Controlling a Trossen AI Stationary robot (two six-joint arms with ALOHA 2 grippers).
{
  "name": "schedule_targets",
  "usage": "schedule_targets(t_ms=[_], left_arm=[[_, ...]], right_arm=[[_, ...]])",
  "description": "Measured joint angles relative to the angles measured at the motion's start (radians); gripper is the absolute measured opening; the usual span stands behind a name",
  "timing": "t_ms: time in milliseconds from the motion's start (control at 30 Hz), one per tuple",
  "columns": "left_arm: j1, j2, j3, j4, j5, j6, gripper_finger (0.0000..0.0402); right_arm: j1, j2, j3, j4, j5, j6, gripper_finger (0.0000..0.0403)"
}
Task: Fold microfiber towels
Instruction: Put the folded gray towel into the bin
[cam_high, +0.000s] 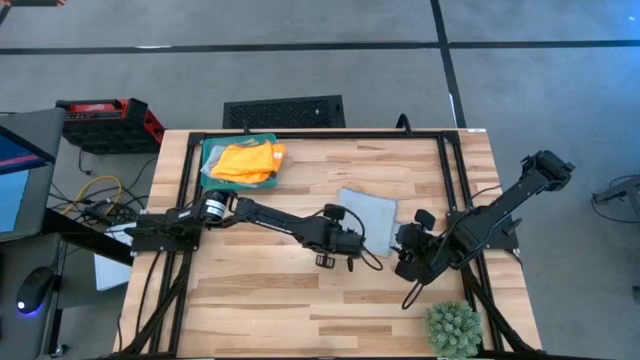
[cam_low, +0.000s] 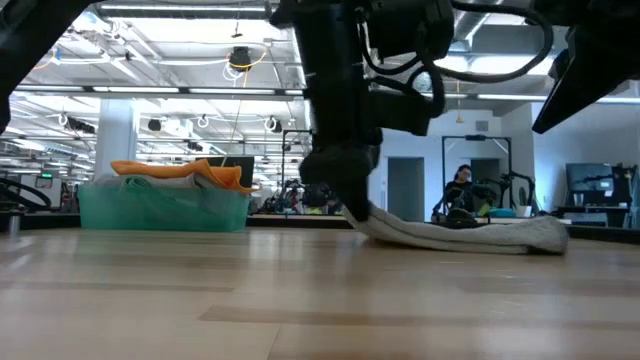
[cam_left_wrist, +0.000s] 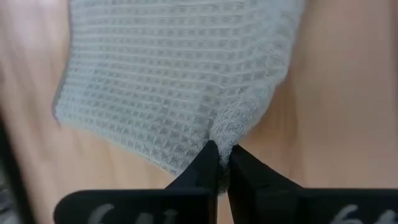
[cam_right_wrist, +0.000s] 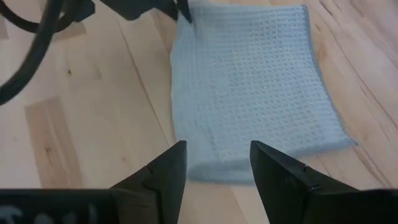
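I had the left gripper pinched tight on a corner of the pale grey towel, its two fingers pressed together with a small bunch of the waffle weave caught between them. In the low view that gripper stood right down at the table, at the towel's near end, and the cloth lay low and flat beyond it. From above, the grey towel sat near the middle of the table, between my two arms. My right gripper hovered just short of the towel's opposite edge, fingers partly open and holding nothing. Down by the right front corner stood the spiky green plant ball. Farther back on the left, the green tray held the bright orange towel heaped on top, with other cloth under it that I could not make out clearly. Across the room behind the table, a person was sitting.
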Motion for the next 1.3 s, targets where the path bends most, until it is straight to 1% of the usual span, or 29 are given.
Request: schedule_targets(t_ms=[167,233,333,400,533,633,733,833,967,1133,1300], left_arm=[[0.01,-0.002,0.069,-0.161,-0.087,-0.001,0.0001],[0.021,-0.002,0.093,-0.258,-0.142,-0.003,0.0001],[0.047,-0.002,0.129,-0.409,-0.21,-0.053,0.0001],[0.067,-0.002,0.15,-0.503,-0.235,-0.105,0.0001],[0.116,-0.003,0.19,-0.638,-0.238,-0.194,0.0001],[0.154,-0.005,0.196,-0.646,-0.233,-0.211,0.0],[0.181,-0.027,0.193,-0.649,-0.208,-0.197,0.0],[0.193,-0.067,0.186,-0.648,-0.202,-0.2,0.0],[0.193,-0.153,0.161,-0.647,-0.202,-0.204,0.0],[0.209,-0.231,0.157,-0.648,-0.259,-0.173,0.0],[0.272,-0.253,0.157,-0.648,-0.307,-0.086,0.0]], right_arm=[[0.0,-0.018,0.0,0.0,0.003,-0.002,0.02],[0.0,-0.021,0.0,0.002,0.003,-0.017,0.02],[0.0,-0.022,0.0,0.007,0.003,-0.023,0.02],[0.0,-0.022,0.0,0.007,0.003,-0.024,0.02],[0.0,-0.022,0.0,0.006,0.003,-0.024,0.02],[0.0,-0.022,0.0,0.006,0.003,-0.024,0.02],[0.0,-0.021,0.0,0.006,0.003,-0.024,0.02],[0.0,-0.021,0.0,0.006,0.003,-0.024,0.02],[0.001,-0.021,0.0,0.002,0.004,-0.024,0.02],[0.001,-0.021,0.0,0.003,0.004,-0.024,0.02],[0.001,-0.021,0.0,0.005,0.005,-0.023,0.02]])
